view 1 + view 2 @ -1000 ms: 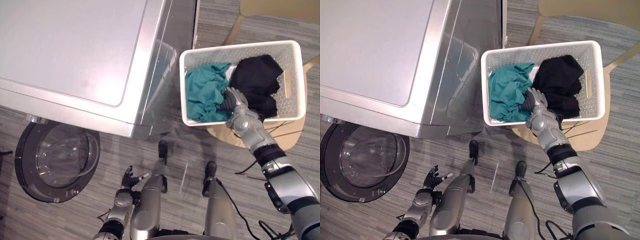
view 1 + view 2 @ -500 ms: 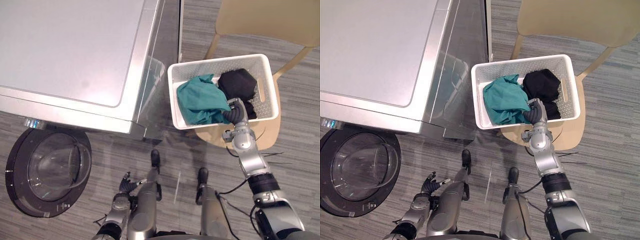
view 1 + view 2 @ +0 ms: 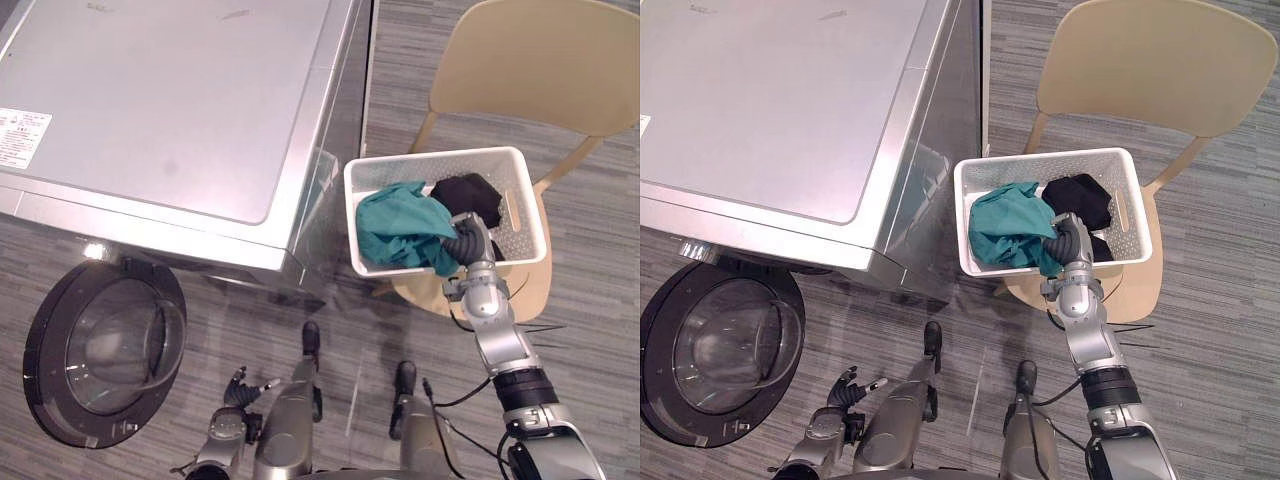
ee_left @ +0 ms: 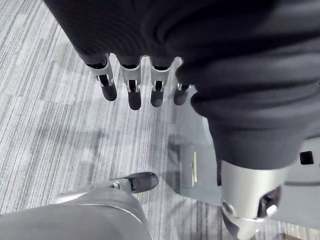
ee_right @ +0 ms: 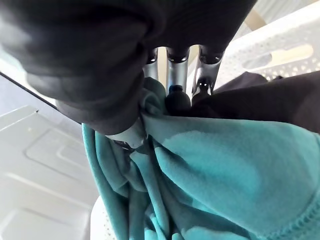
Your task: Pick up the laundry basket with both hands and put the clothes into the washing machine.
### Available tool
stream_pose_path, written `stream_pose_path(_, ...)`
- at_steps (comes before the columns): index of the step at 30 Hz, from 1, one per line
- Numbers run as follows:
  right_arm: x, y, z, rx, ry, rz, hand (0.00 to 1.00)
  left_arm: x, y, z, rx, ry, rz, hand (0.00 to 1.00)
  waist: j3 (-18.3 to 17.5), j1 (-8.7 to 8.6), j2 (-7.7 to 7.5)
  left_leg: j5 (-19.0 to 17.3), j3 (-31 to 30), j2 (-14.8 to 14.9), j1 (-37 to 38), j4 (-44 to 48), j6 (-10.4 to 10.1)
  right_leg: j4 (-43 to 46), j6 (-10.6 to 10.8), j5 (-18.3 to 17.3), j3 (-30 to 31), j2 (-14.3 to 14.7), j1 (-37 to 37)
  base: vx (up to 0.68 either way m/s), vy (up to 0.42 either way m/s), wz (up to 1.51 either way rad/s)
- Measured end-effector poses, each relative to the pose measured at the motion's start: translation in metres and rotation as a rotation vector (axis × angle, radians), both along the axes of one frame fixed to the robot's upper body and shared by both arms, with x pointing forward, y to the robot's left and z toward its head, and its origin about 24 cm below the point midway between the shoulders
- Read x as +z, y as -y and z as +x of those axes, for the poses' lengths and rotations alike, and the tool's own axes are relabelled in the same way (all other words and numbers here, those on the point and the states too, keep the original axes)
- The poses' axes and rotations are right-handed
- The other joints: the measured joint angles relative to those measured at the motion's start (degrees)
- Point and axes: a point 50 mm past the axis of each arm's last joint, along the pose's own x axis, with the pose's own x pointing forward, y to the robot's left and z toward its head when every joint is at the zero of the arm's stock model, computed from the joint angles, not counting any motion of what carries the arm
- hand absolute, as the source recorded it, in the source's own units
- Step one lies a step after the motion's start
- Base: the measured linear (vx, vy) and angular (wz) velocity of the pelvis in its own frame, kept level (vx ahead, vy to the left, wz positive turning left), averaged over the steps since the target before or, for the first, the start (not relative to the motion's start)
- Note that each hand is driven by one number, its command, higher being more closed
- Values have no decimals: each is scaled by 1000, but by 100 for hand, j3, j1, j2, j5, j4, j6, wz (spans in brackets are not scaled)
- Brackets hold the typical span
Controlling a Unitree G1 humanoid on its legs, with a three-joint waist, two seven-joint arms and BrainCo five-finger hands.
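Left hand [image 3: 240, 392] hangs low at the near left above the floor, fingers relaxed and holding nothing. Further left, the round washer door [image 3: 105, 360] stands open, with the washing machine [image 3: 170, 110] behind it. Right of the machine, the white laundry basket [image 3: 533, 225] sits on a beige chair [image 3: 530, 60], holding a teal garment [image 3: 395, 225] and a black garment [image 3: 470, 192]. The right hand [image 3: 468, 243] reaches into the basket, its fingers and thumb pinching the teal garment.
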Motion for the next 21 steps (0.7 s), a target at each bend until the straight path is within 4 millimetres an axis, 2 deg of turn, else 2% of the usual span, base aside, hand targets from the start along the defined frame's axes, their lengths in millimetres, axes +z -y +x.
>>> stream_pose_path(4,4,11,-1,-49,17,-50,0,-1,-2,-3,6,-7,4,0,-1,-15,2,-7,-59,-18,0,-1,-3,-22,9,-4,-15,-9,8,-3,-6,6)
stream_pose_path(7,7,19,-2,-81,27,-85,0,-4,-6,-11,27,-27,9,0,-10,-36,9,-49,-70,-47,-3,-2,25,-63,13,-6,-23,-33,26,13,-2,2)
stream_pose_path(10,10,29,-3,-105,23,-125,0,-10,-7,-24,32,-73,16,0,-120,-150,62,-75,-122,-114,-27,-1,63,-137,61,26,-109,-117,91,87,5,13)
stream_pose_path(12,12,36,-5,-120,23,-172,0,-11,-8,-28,34,-89,16,0,-210,-141,61,-82,-114,-177,-27,0,74,-203,92,48,-112,-165,107,81,7,2)
stream_pose_path(21,34,51,-8,-141,78,-305,0,-11,-8,-29,29,-92,22,0,-235,-171,59,-59,-124,-207,-16,1,104,-206,100,56,-131,-176,118,54,-15,-1)
